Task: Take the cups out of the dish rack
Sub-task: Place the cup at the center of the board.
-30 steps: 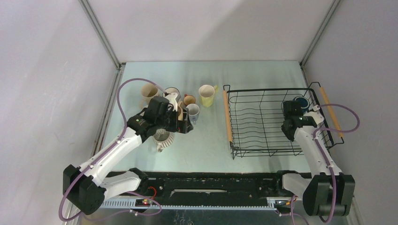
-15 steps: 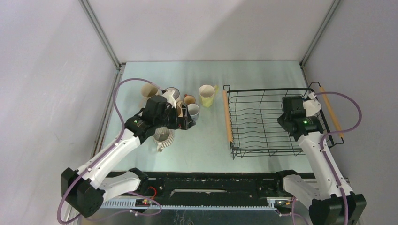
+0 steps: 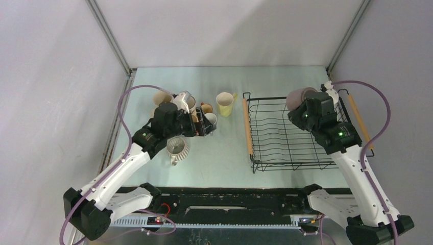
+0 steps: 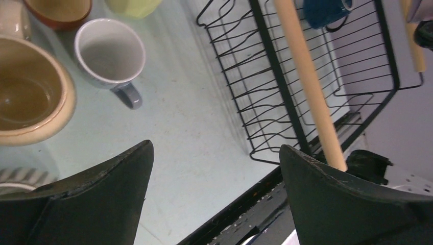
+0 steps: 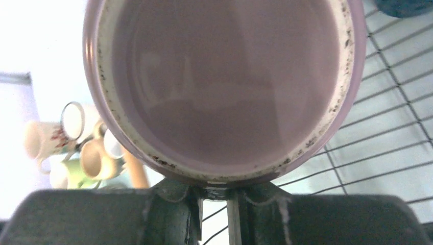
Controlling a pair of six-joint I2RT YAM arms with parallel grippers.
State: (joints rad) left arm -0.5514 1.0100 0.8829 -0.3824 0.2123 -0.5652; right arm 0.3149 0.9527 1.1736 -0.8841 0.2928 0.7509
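My right gripper (image 3: 306, 106) is shut on the rim of a mauve-pink cup (image 3: 298, 98), held above the back right of the black wire dish rack (image 3: 265, 153). In the right wrist view the cup's mouth (image 5: 224, 87) fills the frame above the gripper (image 5: 214, 196). A dark blue cup (image 4: 324, 11) still sits in the rack's far corner. My left gripper (image 3: 202, 125) hangs open over the table beside the grouped cups: tan (image 3: 162, 98), orange-red (image 3: 206, 108), grey (image 3: 210, 120), yellow-green (image 3: 224, 103) and cream ribbed (image 3: 177, 148). Nothing lies between the left gripper's (image 4: 215, 148) jaws.
The rack's wooden rod handles (image 3: 247, 127) (image 3: 360, 122) run along its left and right sides. Another cup (image 3: 186, 99) stands behind the left wrist. Enclosure walls with metal posts (image 3: 110, 38) close in the table on three sides.
My right arm has lifted the mauve-pink cup up out of the rack and swung it toward the back left. The left arm has shifted slightly, its gripper staying open.
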